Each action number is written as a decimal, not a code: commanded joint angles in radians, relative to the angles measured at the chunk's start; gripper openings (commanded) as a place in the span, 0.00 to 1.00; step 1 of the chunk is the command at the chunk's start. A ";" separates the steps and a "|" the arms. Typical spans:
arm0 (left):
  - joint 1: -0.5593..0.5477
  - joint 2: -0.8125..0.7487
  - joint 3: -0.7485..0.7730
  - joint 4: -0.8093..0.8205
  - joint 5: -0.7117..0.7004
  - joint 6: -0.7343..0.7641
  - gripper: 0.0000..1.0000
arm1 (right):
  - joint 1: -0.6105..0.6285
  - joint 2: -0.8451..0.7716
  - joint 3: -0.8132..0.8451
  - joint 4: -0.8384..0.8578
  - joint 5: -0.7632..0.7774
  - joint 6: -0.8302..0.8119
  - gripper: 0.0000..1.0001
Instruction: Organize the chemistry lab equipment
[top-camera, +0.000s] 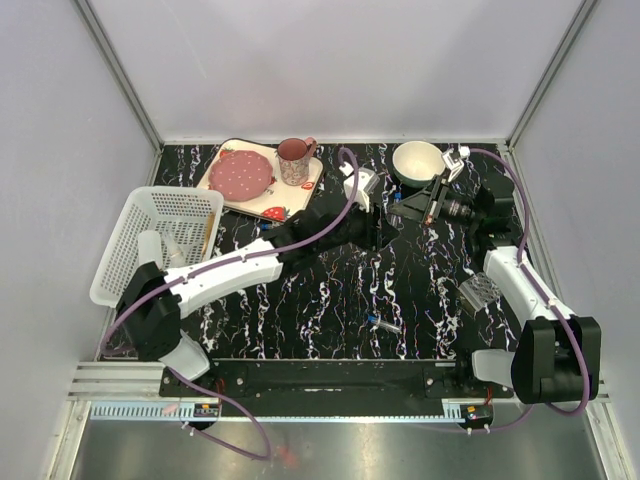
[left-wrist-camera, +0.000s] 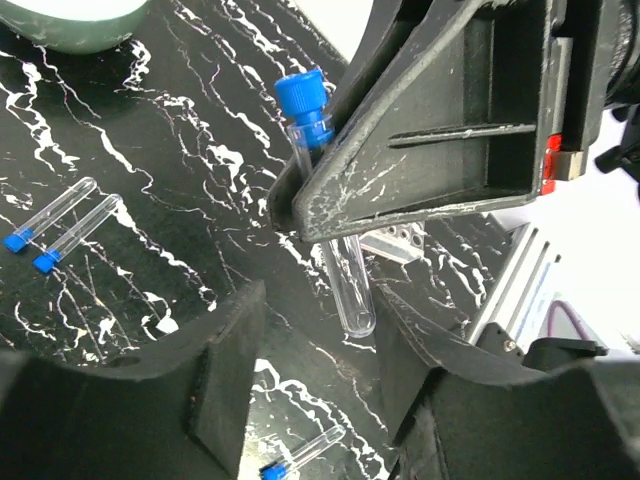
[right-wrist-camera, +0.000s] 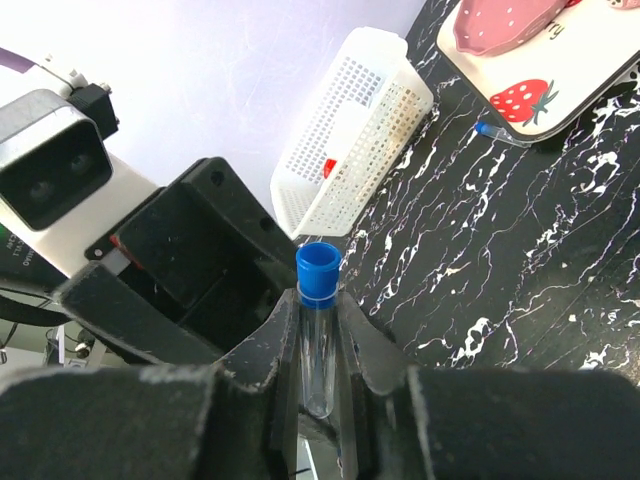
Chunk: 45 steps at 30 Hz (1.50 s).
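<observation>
The blue-capped test tube hangs in the air above the tabletop, just on the near side of the white bowl. The right gripper is clamped on its upper part, just below the cap. That high grip leaves the clear body and rounded end sticking out free, which looks deliberate, as it gives the other arm something to take.

The left gripper faces it from the bowl's left. Its fingers stand apart on either side of the tube's rounded end, with a gap showing on both sides, so nothing is held there yet. This reads as a handover between the arms, probably so the tube can go across to the left arm's side.

Another tube lies flat on the tabletop, well nearer the arm bases than the bowl. The white basket sits far to the bowl's left, within the left arm's reach.
</observation>
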 joint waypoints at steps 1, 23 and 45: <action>-0.007 0.029 0.083 -0.084 -0.064 0.088 0.47 | -0.005 -0.027 -0.011 0.034 0.024 0.013 0.15; 0.061 -0.184 -0.124 -0.129 0.224 0.252 0.08 | -0.004 -0.064 0.037 -0.110 -0.148 -0.268 0.89; 0.071 -0.216 -0.153 -0.189 0.350 0.247 0.08 | 0.174 0.071 0.331 -0.815 -0.148 -0.800 0.65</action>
